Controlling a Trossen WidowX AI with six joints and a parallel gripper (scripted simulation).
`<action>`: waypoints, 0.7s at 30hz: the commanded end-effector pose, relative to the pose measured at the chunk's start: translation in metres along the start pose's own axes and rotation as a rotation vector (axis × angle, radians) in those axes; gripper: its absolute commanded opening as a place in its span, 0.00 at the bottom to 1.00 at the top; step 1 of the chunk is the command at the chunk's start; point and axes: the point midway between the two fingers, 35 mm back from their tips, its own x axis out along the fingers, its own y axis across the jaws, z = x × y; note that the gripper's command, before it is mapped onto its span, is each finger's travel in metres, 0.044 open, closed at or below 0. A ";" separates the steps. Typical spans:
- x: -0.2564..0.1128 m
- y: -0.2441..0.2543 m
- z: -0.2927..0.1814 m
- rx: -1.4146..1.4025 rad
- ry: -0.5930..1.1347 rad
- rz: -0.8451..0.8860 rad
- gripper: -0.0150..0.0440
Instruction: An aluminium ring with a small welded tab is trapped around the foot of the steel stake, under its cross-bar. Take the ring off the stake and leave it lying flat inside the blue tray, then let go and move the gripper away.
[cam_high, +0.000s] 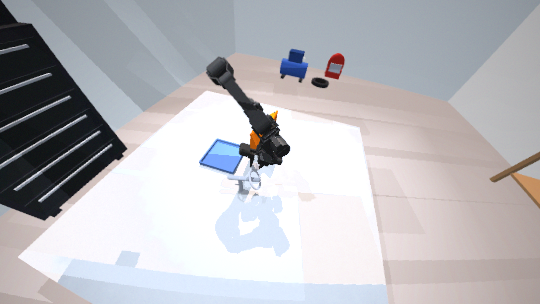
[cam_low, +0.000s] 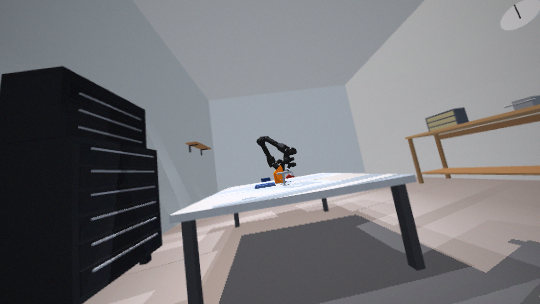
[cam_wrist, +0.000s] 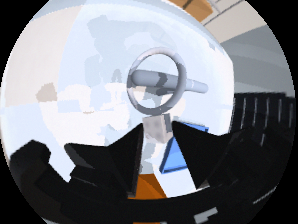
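My gripper (cam_high: 255, 161) (cam_wrist: 157, 124) is shut on the ring's small grey tab (cam_wrist: 155, 132). The aluminium ring (cam_high: 260, 182) (cam_wrist: 181, 75) stands roughly upright above the table. In the wrist view the stake's cross-bar (cam_high: 234, 177) (cam_wrist: 197, 86) seems to pass through the ring: its near end overlaps the ring's left side, and the ring's right side crosses in front of it. In the top view the ring is at the bar's right end. The stake's post is mostly hidden beneath the bar. The blue tray (cam_high: 222, 156) (cam_low: 265, 185) (cam_wrist: 175, 155) lies beside the stake and shows no ring in it.
The arm's orange base (cam_high: 254, 140) (cam_low: 278, 176) (cam_wrist: 148, 186) stands behind the stake, close to the tray. The white table (cam_high: 165, 210) (cam_low: 240, 201) carries them. A black drawer cabinet (cam_high: 45, 125) (cam_low: 115, 200) stands off the table at the left in the top and exterior views.
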 end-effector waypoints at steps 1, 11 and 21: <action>-0.002 0.003 0.002 0.002 -0.001 0.002 0.25; -0.004 0.011 0.003 0.002 -0.001 0.003 0.25; -0.006 0.018 0.004 0.003 -0.001 0.003 0.25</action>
